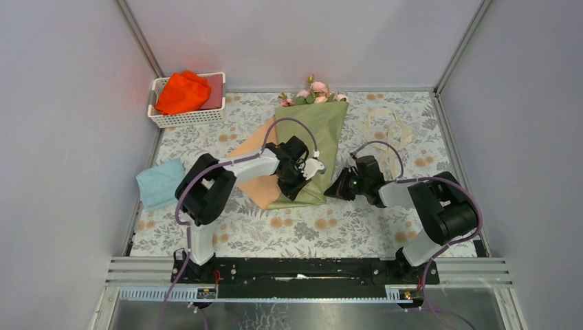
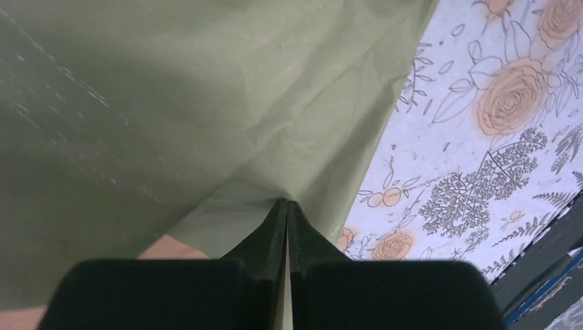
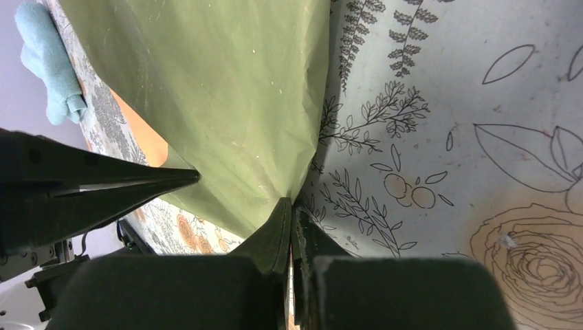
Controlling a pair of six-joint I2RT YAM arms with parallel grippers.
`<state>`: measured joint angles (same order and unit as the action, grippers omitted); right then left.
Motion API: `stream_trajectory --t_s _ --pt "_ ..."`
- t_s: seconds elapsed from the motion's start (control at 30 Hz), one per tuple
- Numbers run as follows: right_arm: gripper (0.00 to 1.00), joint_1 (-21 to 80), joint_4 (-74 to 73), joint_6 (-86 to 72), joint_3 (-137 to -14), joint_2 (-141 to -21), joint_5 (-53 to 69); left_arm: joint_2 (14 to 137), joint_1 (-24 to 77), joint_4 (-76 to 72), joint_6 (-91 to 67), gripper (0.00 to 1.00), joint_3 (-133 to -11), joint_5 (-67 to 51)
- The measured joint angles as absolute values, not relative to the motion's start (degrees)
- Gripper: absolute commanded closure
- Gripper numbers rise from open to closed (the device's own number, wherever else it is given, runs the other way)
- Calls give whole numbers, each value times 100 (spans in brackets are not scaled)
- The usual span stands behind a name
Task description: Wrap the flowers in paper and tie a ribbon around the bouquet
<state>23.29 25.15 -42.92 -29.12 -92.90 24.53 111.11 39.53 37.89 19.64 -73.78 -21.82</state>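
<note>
Paper (image 2: 172,103) is under the left gripper (image 2: 287,201), jaws pressed together, and just to its right clamped at its edge by the right gripper (image 3: 290,201) likewise.

Bouquet (image 1: 315,141) lies mid-table, flowers (image 1: 313,92) at far edge. Left gripper (image 1: 296,194) over the paper (image 1: 328,120) cone's near end; right gripper (image 1: 331,192) beside it. Ribbon (image 1: 389,128) toward far right corner.
</note>
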Motion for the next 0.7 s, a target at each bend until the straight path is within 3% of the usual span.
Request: stream_trajectory --t_s 0.7 --pt "100 2364 2132 -3972 -3083 -9242 2351 9736 4278 3216 2731 98 -5511 -1461"
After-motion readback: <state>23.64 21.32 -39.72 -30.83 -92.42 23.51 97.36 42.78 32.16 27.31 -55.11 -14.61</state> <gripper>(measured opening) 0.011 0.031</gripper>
